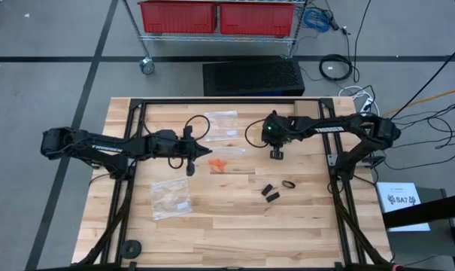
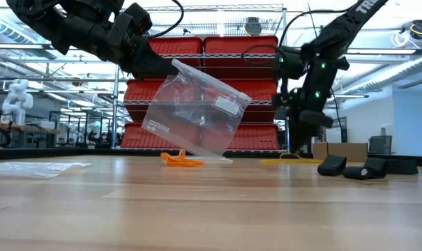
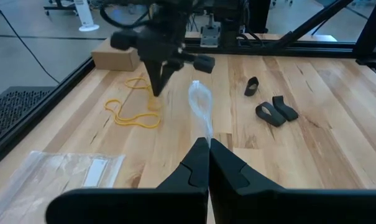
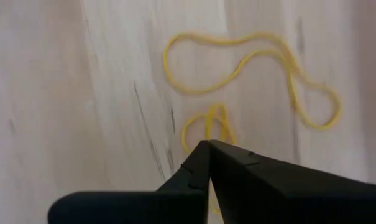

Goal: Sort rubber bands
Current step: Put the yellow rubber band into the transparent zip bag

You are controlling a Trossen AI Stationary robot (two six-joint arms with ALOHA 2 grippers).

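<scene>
My left gripper (image 1: 199, 153) is shut on a clear plastic zip bag (image 2: 197, 111) at mid-table. Orange rubber bands (image 2: 181, 160) lie in a small heap beside the bag's low corner. My right gripper (image 1: 276, 154) points straight down over the pale yellow bands (image 4: 250, 62), its fingers shut at a small yellow loop (image 4: 207, 121). Black bands (image 3: 271, 112) lie apart, toward the near right. The yellow bands (image 3: 135, 115) also show in the left wrist view, below the right gripper (image 3: 158, 87). My left gripper (image 3: 208, 146) pinches the bag's top corner (image 2: 174, 68) between its two fingers, coming level from the table's left. The bag hangs tilted below them, its lowest corner (image 2: 224, 159) on the table. My right gripper (image 4: 207, 146) comes from above onto the small yellow loop. The loop's near part (image 4: 206, 138) vanishes between the fingertips and the rest lies on the table.
A second clear bag (image 1: 171, 198) lies flat on the near left of the table and a third (image 1: 221, 120) toward the far edge. A cardboard box (image 3: 116, 57) stands on the table at its far edge. Bare wood (image 1: 235, 226) stretches along the near side.
</scene>
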